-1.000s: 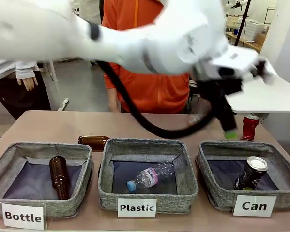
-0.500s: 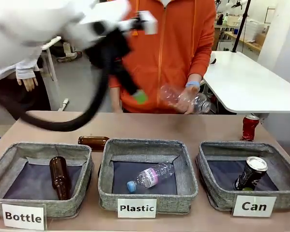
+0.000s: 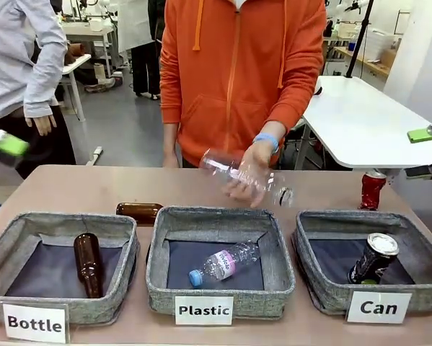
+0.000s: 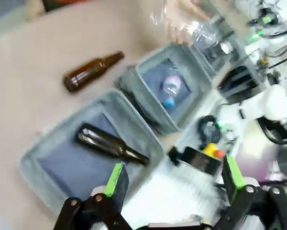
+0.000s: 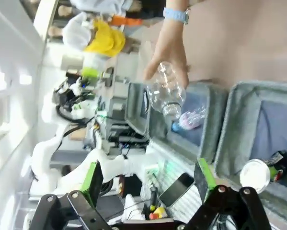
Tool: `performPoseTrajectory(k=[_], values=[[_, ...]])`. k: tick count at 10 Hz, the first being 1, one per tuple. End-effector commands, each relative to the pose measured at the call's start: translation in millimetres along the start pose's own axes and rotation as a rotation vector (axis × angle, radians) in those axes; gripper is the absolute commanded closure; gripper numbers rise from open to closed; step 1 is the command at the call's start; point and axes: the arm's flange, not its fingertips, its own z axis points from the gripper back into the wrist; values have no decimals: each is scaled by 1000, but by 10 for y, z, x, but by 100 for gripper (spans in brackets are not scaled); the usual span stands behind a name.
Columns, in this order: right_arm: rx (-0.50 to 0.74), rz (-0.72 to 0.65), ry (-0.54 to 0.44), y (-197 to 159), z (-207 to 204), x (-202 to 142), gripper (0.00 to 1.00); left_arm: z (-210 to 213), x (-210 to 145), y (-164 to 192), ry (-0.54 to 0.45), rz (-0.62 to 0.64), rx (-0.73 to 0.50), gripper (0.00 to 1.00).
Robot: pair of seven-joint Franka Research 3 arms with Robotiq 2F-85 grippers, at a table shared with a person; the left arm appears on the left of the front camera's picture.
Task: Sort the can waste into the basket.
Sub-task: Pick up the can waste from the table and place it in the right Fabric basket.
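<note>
Listing contents, task items first.

- Dark can [image 3: 373, 257]: green marks, silver top; lies tilted inside the "Can" basket [image 3: 417, 254], resting on its dark lining.
- "Can" basket: grey woven fabric, white label on the near wall; rightmost of three in a row along the near edge of the surface [image 3: 78, 189].
- Red can [image 3: 372, 189]: upright on the surface, just beyond the far rim of the "Can" basket and outside it.
- Right tool [image 5: 148, 178]: released, jaws spread wide with nothing between them; in the front view it sits at the right edge of the scene, above and right of the red can, apart from it.
- Person's hand [image 3: 249, 167]: holds a clear plastic bottle [image 3: 226, 171] on its side in the air, over the surface beyond the middle basket.
- "Plastic" basket [image 3: 275, 254]: middle of the row; holds a small plastic bottle [image 3: 223, 264] with a blue cap, lying flat.
- "Bottle" basket [image 3: 6, 241]: leftmost; holds a brown glass bottle [image 3: 88, 264] lying flat.
- Second brown glass bottle [image 3: 138, 211]: lying on the surface just beyond the far rim of the "Bottle" basket, near its right corner.
- Left tool [image 4: 174, 176]: released, jaws spread and empty; raised at the far left of the scene, well apart from both cans.
</note>
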Motion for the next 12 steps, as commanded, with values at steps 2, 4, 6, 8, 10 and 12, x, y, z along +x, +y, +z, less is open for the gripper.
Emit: performPoseTrajectory(k=[2,4,6,8,10,12], values=[[44,-47,-53,-97,88,122,0,624,-43,965,-118,246,-368,0],[61,-85,-144,-158,294,113,0,679,-380,1481,-114,211,-518,0],[43,-69,-78,-184,211,80,0,698,-483,1223,-140,245,-447,0],[43,-69,-78,-184,211,80,0,698,-483,1223,-140,245,-447,0],[43,-69,-78,-184,211,80,0,698,-483,1223,-140,245,-447,0],[43,-69,-78,-184,211,80,0,698,-483,1223,-140,245,-447,0]])
